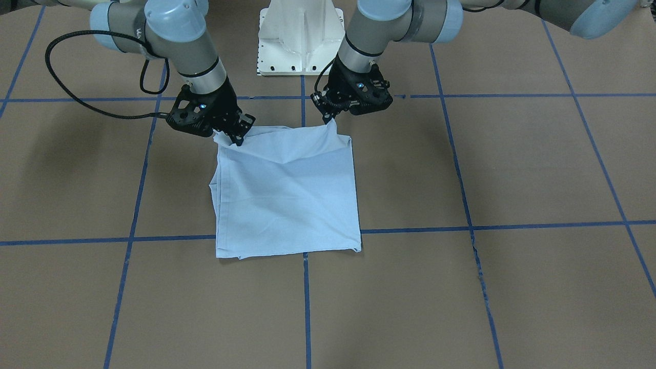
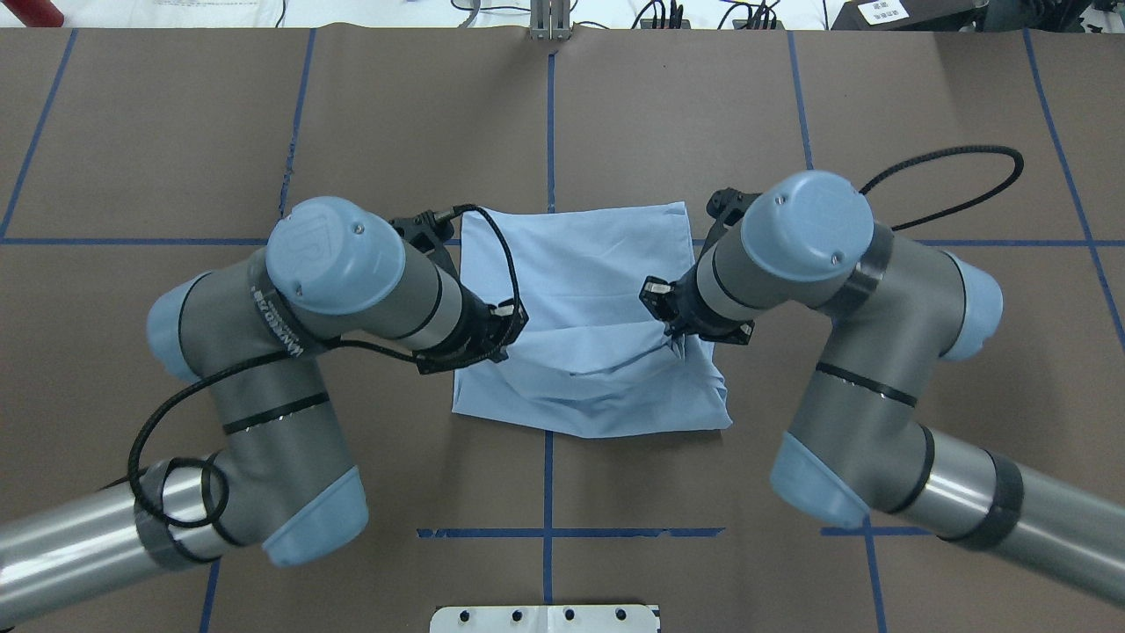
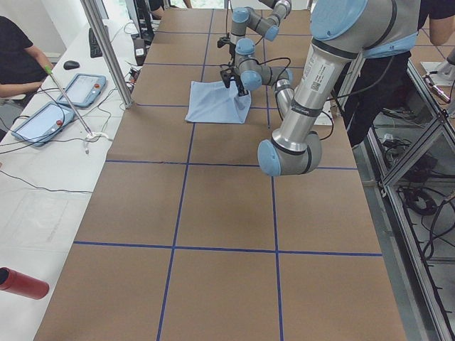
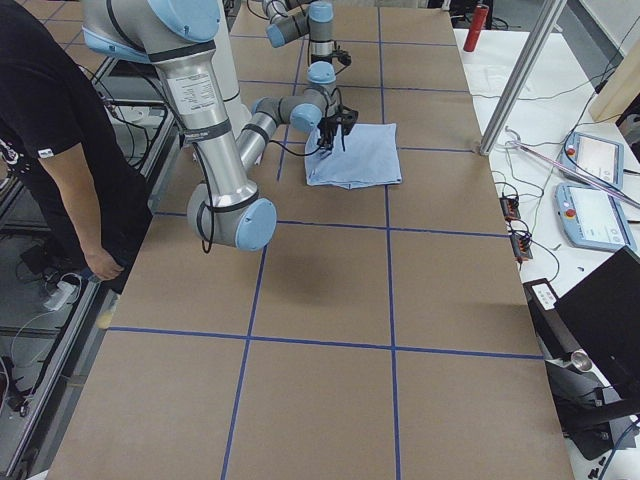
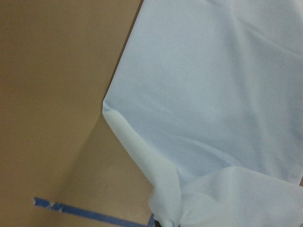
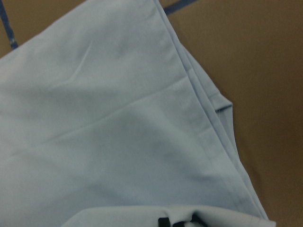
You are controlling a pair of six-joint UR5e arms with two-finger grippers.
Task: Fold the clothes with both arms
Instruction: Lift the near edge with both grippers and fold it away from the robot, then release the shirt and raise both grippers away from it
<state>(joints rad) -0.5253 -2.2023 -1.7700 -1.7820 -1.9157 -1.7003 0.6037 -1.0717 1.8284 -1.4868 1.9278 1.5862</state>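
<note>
The light blue T-shirt (image 1: 287, 195) lies folded into a rough square on the brown table, with no print or collar showing. Its edge nearest the robot's base is pulled up into two peaks. My left gripper (image 1: 329, 119) is shut on one corner of that edge. My right gripper (image 1: 237, 136) is shut on the other corner. From overhead, the shirt (image 2: 598, 281) spreads between both wrists, which hide most of the fingers. The left wrist view shows the cloth (image 5: 213, 94) hanging down to the table. The right wrist view shows layered hems (image 6: 203, 123) and dark fingertips (image 6: 175, 221) at the bottom edge.
The white pedestal base (image 1: 300, 36) stands just behind the grippers. Blue tape lines (image 1: 307, 307) grid the brown table. A person in black (image 4: 60, 150) stands beside the table near the robot. Tablets (image 3: 43, 121) and a red cylinder (image 3: 21, 283) lie on the white side bench.
</note>
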